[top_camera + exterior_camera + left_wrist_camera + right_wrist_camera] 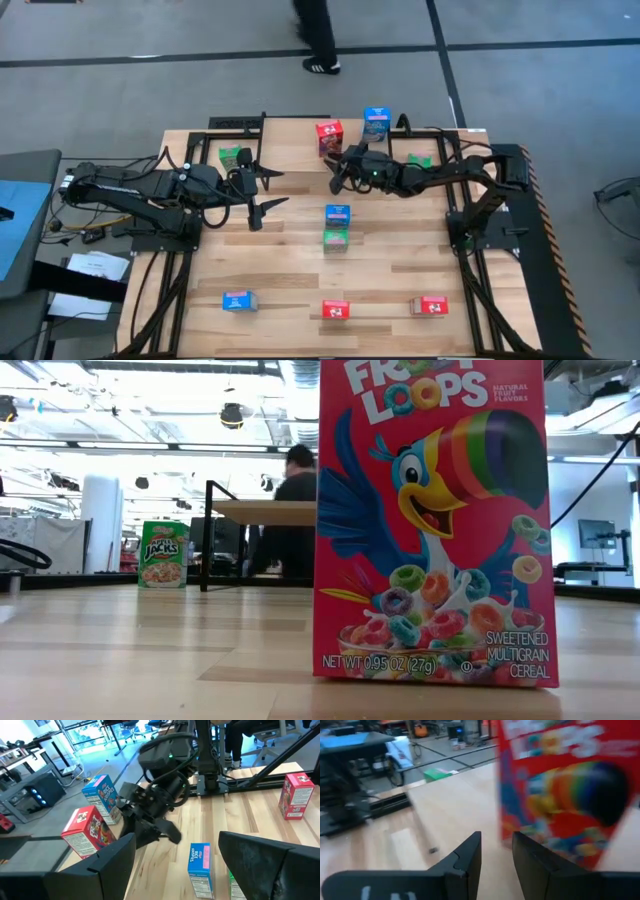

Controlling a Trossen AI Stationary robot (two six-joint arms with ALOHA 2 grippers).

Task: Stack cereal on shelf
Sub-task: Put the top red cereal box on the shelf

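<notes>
On the wooden surface [300,270], three cereal boxes stand along the near edge. At the centre, a blue box [338,214] stands just behind a green box [336,239]. Farther back, the right claw [338,172], fingers narrowly parted and empty, sits just beside a red box [329,137]. The left claw [262,197], open and empty, hovers left of centre. No box is gripped.

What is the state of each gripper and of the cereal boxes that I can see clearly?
Left gripper: open, empty.
Right gripper: slightly open, empty.
Froot Loops box: upright, untouched.
Apple Jacks box: upright.
Rice Krispies box: upright.
</notes>
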